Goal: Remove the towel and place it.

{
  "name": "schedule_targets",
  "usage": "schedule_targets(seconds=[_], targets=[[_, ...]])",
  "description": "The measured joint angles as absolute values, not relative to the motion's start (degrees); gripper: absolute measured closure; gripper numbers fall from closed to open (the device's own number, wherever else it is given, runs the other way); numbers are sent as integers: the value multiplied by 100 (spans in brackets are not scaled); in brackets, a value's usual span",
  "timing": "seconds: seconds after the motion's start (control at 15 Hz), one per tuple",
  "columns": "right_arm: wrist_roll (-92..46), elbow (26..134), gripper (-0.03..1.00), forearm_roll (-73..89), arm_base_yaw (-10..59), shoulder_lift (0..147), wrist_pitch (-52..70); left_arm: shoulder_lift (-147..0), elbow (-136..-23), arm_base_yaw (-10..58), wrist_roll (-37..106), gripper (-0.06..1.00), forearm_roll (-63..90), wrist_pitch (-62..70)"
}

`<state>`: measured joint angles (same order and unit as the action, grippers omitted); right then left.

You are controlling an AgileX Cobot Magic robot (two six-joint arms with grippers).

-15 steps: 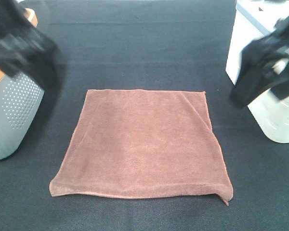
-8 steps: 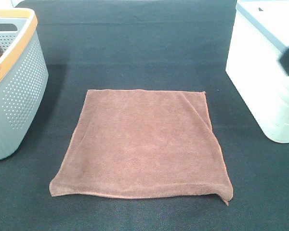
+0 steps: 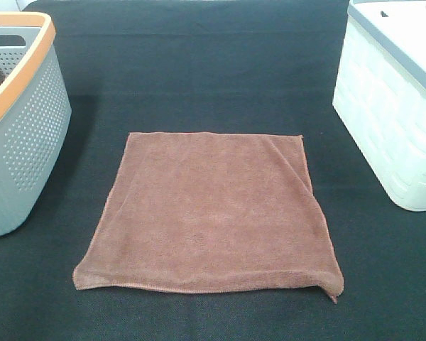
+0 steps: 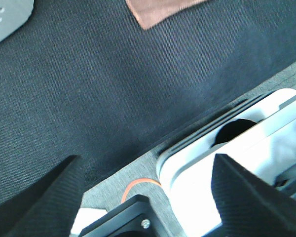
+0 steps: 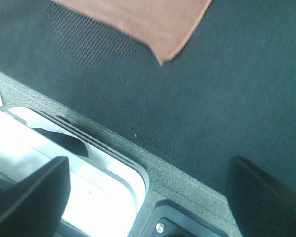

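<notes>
- The towel lies spread flat on the dark tabletop, centre of the overhead frame; its lower-right corner is slightly curled
- A grey perforated basket stands at the left edge; a white bin at the right; both apart from the towel
- Left hand released, fingers spread, holding nothing
- Right hand likewise released and empty
</notes>
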<state>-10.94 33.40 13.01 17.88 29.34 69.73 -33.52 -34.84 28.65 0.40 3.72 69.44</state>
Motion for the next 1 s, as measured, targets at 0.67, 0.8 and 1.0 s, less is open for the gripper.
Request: schedule_targets(seconds=[0.67,0.8,1.0], targets=[[-1094,2911,16,1043,1788,1501,6142,-1776,-2905,2865,682,25,539,6045],[-1094,2911,16,1043,1788,1501,6142,-1776,-2905,2865,688,25,544,6045],[-1094,2911,16,1043,1788,1501,6142,-1776,-2905,2865,693,25,544,6045]])
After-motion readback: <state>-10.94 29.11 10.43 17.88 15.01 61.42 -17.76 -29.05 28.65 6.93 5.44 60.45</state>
